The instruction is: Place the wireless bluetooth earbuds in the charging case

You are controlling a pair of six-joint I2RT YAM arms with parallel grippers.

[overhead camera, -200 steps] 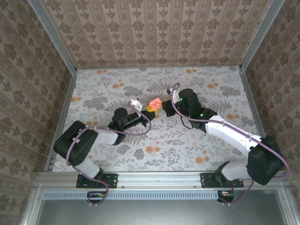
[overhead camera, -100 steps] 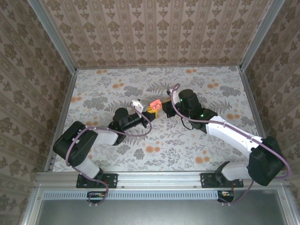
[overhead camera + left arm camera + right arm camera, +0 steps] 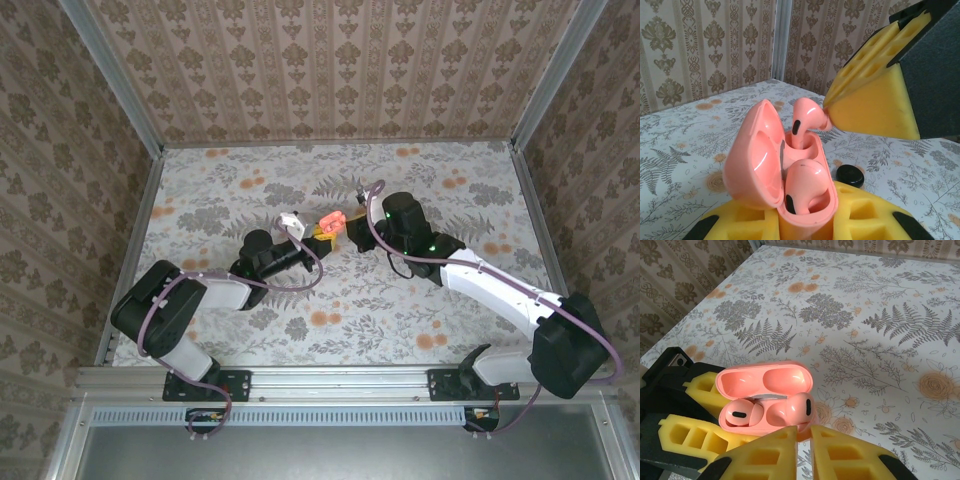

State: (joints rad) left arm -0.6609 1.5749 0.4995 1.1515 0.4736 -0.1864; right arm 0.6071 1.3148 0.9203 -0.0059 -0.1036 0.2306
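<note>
In L gripper: case w/ earbuds

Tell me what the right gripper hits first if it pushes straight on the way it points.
The right gripper would meet the pink earbud at its fingertips, half seated in the open charging case; they seem to touch.
</note>
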